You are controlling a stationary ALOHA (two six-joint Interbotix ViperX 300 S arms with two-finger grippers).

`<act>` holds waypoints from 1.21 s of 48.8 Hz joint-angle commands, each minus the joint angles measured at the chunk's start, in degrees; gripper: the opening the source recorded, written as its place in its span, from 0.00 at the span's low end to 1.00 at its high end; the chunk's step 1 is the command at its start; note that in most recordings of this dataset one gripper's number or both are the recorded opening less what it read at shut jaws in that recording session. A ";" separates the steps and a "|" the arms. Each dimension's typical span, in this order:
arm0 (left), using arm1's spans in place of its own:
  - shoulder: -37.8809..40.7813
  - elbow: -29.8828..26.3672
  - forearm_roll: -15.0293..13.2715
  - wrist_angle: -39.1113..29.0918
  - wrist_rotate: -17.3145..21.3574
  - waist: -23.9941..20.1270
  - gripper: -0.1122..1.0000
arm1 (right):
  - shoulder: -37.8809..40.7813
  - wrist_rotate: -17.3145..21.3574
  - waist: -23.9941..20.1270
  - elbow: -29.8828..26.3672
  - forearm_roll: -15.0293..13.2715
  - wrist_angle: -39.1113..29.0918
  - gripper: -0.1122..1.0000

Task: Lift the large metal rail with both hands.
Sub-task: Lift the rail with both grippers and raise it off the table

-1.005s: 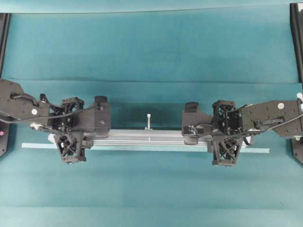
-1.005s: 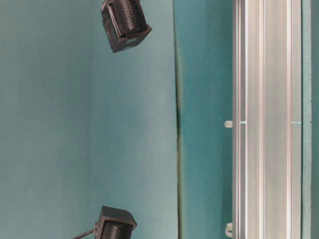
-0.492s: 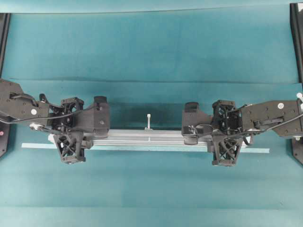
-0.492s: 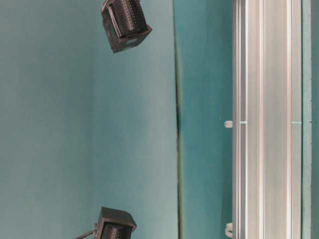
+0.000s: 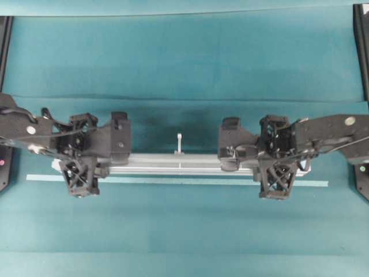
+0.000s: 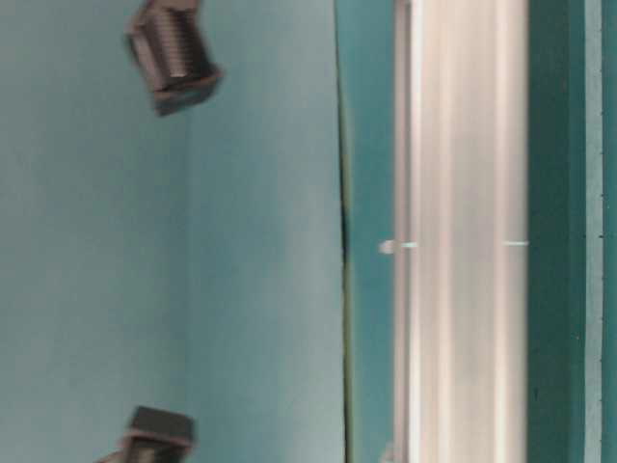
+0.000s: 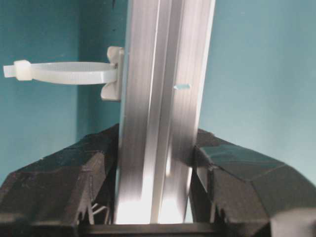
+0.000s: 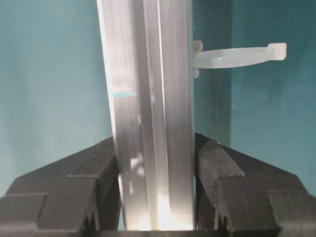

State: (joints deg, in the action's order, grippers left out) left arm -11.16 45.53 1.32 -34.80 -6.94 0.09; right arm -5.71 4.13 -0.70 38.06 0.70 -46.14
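While I am watching the overhead view, the large metal rail (image 5: 179,164) is hanging crosswise between both arms, just above the teal desk (image 5: 184,57). It is sitting apart from the thin pale tape strip (image 5: 173,180) lying alongside it. The left pincer (image 7: 155,197) is clamping the rail near one end, jaws pressing its two grooved sides; the right pincer (image 8: 155,197) is doing the same near the other end.

I am judging the bar stiff and fairly heavy for its length, with smooth aluminium faces that could be slipping under the pads. Holding it out toward both ends is giving good balance, but the arms need to be rising evenly or it will be twisting. The white peg (image 5: 180,141) at the middle looks flimsy, so I am keeping clear of it. I am seeing no containers anywhere.
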 commanded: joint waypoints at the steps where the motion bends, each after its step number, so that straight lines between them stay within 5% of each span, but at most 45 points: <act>1: -3.78 -2.29 0.18 -2.55 -0.26 -0.18 0.43 | -2.90 0.09 0.35 -2.20 0.26 -3.60 0.44; 27: -18.37 -7.82 0.18 -19.07 -0.26 -0.18 0.43 | -9.40 1.05 0.44 -12.74 1.05 -18.46 0.44; 59: -17.40 -21.27 0.00 -28.74 0.09 -0.18 0.43 | -9.84 1.32 0.35 -26.98 1.14 -32.08 0.44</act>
State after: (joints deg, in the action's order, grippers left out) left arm -28.04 27.33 1.32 -63.37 -6.68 0.18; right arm -14.50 4.83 -0.18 14.41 1.67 -76.73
